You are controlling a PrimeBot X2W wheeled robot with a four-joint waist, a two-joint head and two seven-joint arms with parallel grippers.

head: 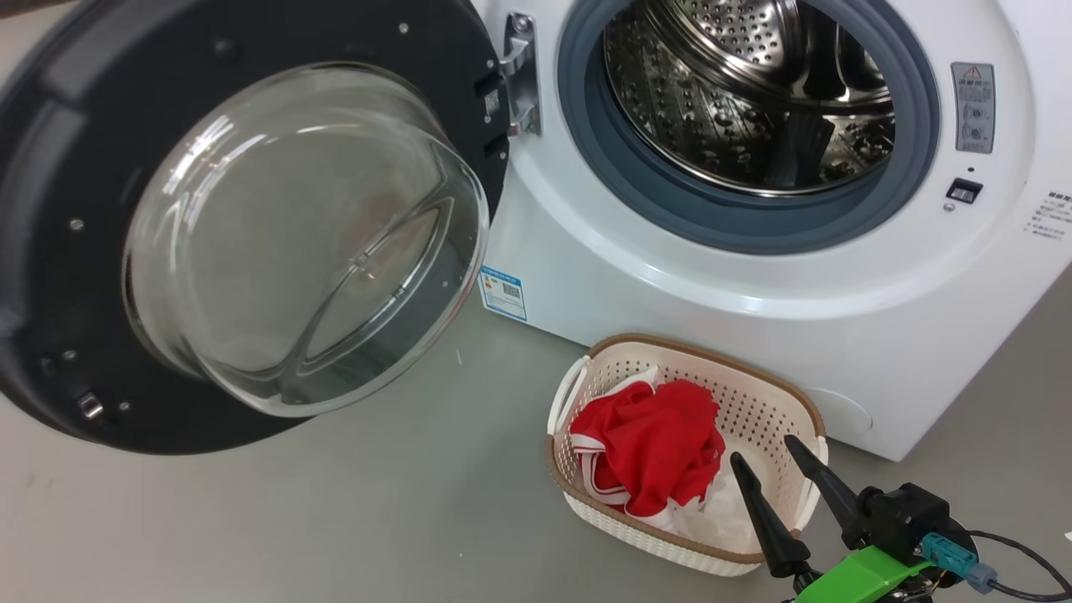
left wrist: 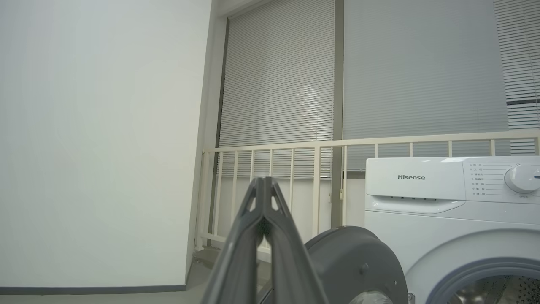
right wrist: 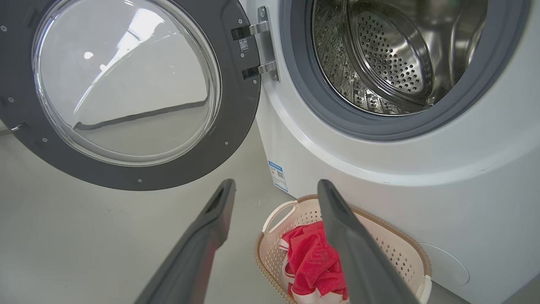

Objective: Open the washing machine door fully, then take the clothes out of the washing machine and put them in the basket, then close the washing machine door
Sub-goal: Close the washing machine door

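On the grey floor [head: 377, 519], just before the front of the washing machine [head: 754, 335], sits the basket [head: 754, 410]. Clothes [head: 657, 444] lie inside it: the red piece with white bands on top, the white piece beneath, toward the near wall. Washing machine door [head: 75, 251] stands wide open on its left-side hinge (glass bowl facing outward). Steel drum [head: 737, 100] is in plain sight. Right tool [head: 761, 448] hovers over the basket's near right corner, fingers spread, grasping nothing. Left tool [left wrist: 264, 181] is clenched tip to tip on nothing, pointing at a railing [left wrist: 320, 145] beside the machine.
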